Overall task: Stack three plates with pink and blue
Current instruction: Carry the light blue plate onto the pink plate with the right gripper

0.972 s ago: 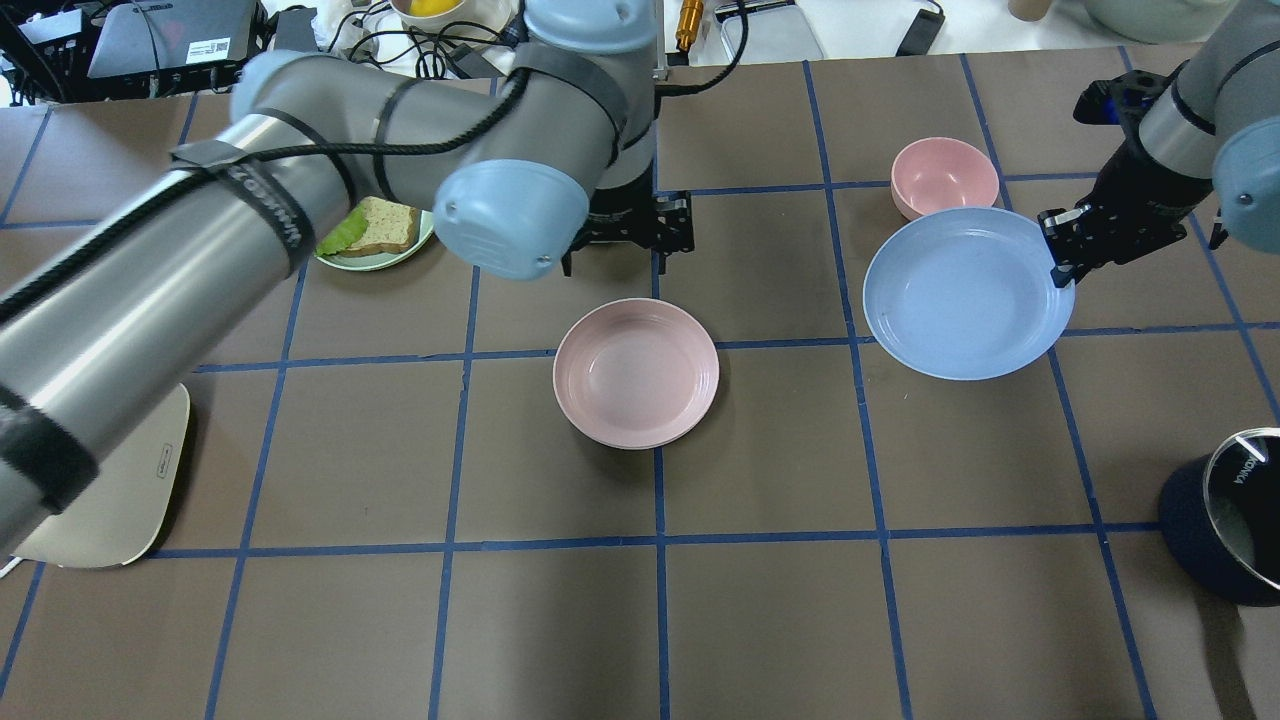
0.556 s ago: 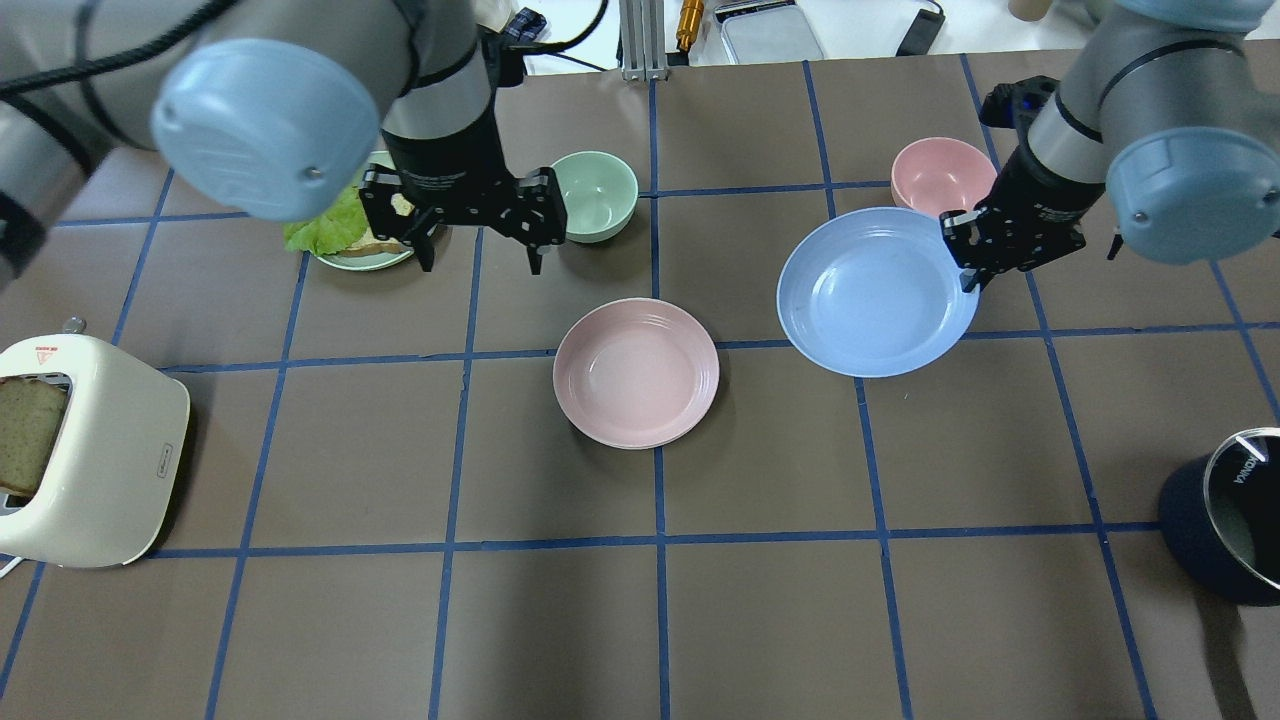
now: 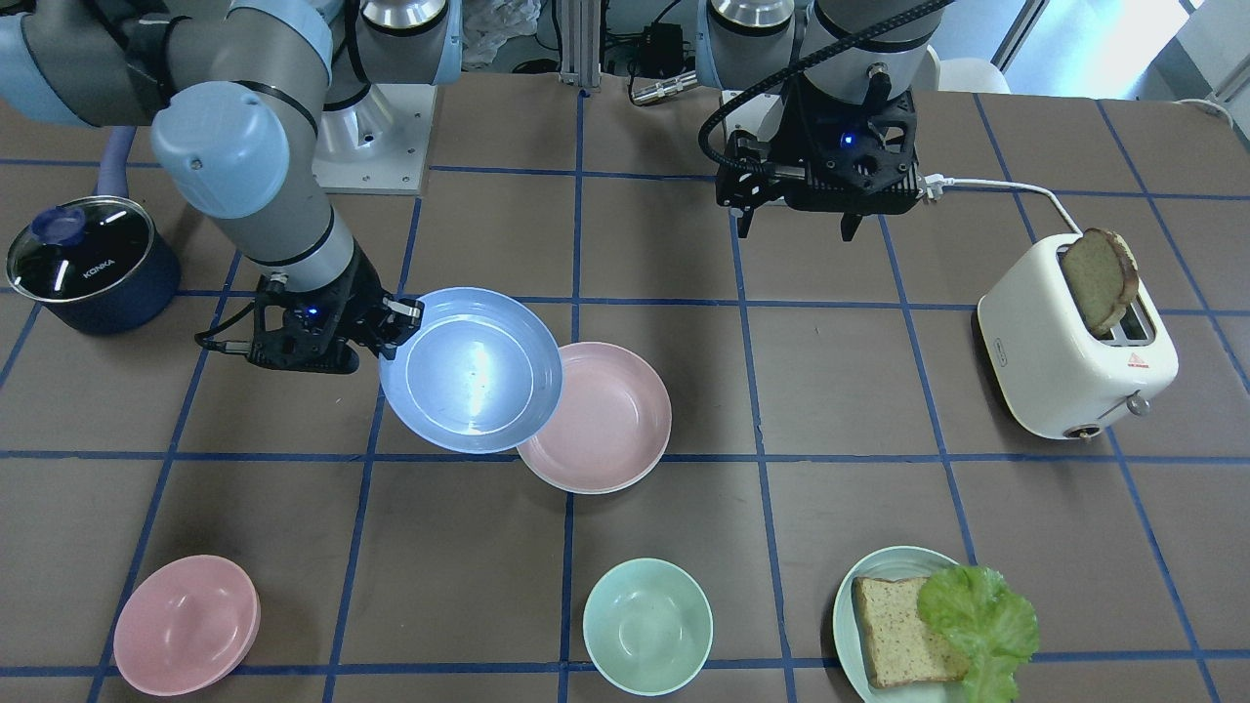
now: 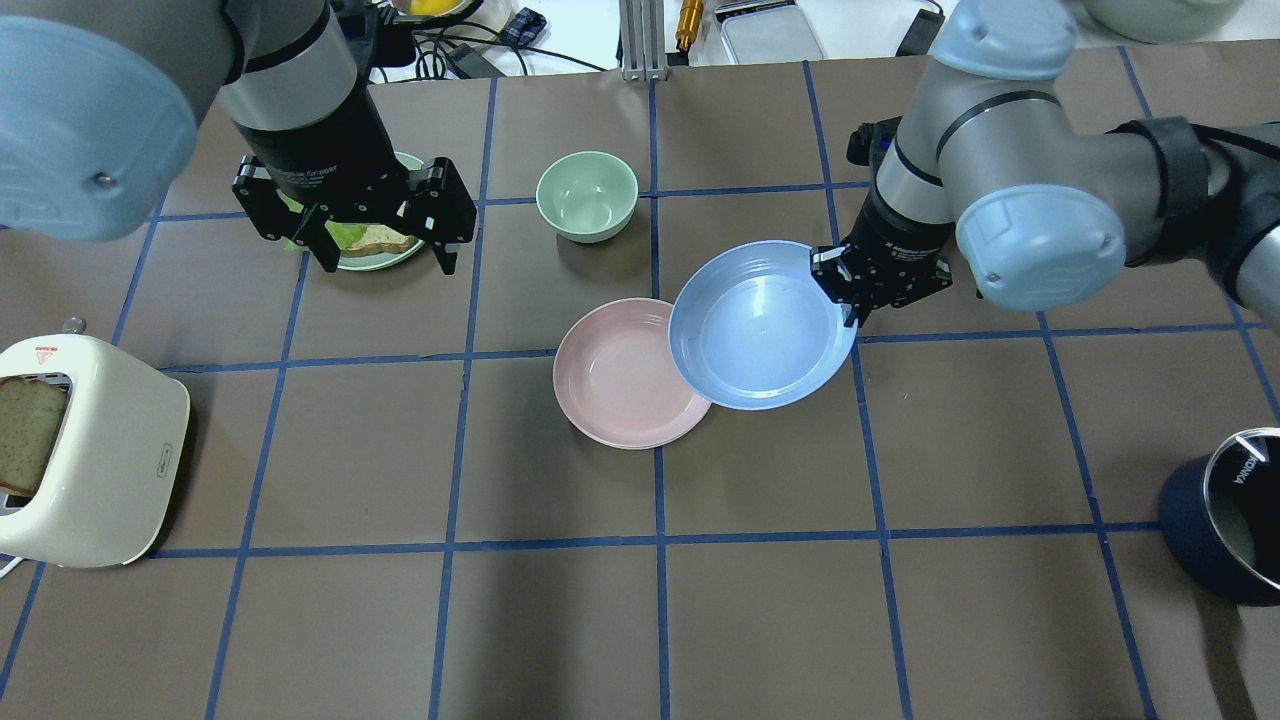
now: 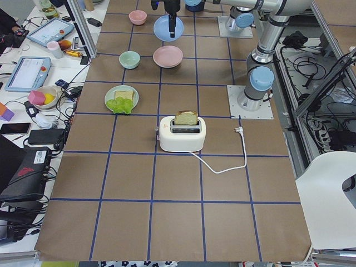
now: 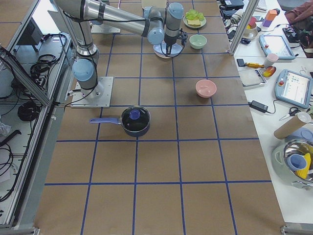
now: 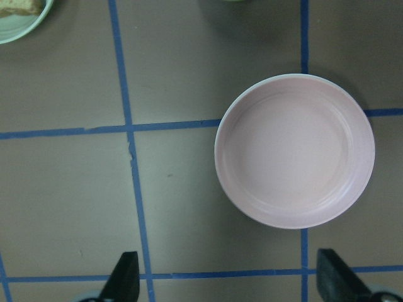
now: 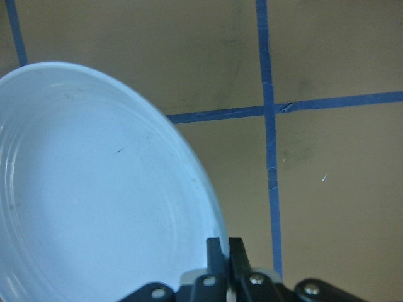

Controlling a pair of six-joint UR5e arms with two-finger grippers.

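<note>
**Blue plate coming in over the pink one**

I've got the right gripper (image 4: 848, 300) clamped on the far-right rim of the blue plate (image 4: 760, 325). I'm holding it above the counter (image 4: 900, 600), where it overlaps the right edge of the pink plate (image 4: 615, 375) at mid-counter. My call for the next move: carry it left until the two are centred, lower, then release. The blue plate looks glossy, shallow and faintly ringed inside. The left gripper (image 4: 385, 262) hangs far left, fingers wide apart and empty.
</note>
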